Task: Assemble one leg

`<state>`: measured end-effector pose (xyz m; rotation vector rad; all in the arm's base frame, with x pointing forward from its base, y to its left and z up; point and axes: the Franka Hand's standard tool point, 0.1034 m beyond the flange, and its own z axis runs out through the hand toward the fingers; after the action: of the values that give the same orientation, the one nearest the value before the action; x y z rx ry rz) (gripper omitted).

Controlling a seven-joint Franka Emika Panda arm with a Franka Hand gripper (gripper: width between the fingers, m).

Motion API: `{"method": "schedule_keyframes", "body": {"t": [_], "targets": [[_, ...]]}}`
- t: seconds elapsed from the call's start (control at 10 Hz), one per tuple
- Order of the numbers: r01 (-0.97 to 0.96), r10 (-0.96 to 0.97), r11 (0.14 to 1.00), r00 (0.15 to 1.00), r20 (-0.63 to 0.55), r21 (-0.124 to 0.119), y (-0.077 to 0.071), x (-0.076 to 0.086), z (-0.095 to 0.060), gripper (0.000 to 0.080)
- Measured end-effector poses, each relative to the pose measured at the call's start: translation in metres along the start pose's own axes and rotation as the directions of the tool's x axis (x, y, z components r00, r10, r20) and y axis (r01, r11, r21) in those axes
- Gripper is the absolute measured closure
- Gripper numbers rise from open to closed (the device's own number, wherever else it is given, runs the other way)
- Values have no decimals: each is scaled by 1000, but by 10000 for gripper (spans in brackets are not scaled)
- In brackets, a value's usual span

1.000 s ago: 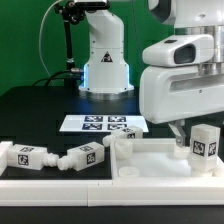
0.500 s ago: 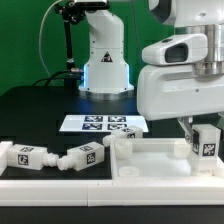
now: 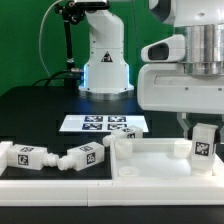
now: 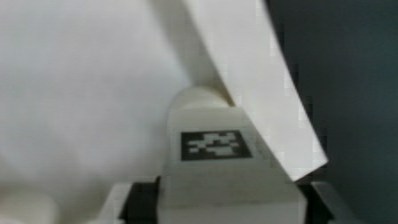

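My gripper point(image 3: 201, 130) is shut on a white leg point(image 3: 203, 142) with a black-and-white tag. It holds the leg upright at the near corner of the white tabletop panel point(image 3: 150, 165), on the exterior view's right. In the wrist view the leg point(image 4: 217, 150) fills the space between my two fingers point(image 4: 143, 203), with the panel's raised rim point(image 4: 249, 70) just beyond it. I cannot tell whether the leg's lower end touches the panel.
Two more tagged white legs point(image 3: 22, 155) point(image 3: 80, 157) lie on the black table at the exterior view's left, and a third point(image 3: 118, 143) sits by the panel's far left corner. The marker board point(image 3: 103, 124) lies behind them. The arm's base point(image 3: 106, 65) stands at the back.
My hand has turned a lot and lifted slightly with the leg in it. The leg stays at the panel's corner. The loose legs have not moved.
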<state>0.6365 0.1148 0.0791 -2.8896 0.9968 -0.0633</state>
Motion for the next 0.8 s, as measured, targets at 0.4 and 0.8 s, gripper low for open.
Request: {"method": "schedule_keyframes", "body": {"t": [0.4, 0.8], "targets": [[-449, 445, 893, 892, 76, 39, 1, 1, 2, 509], [-121, 119, 992, 992, 43, 30, -3, -7, 4, 295]]}}
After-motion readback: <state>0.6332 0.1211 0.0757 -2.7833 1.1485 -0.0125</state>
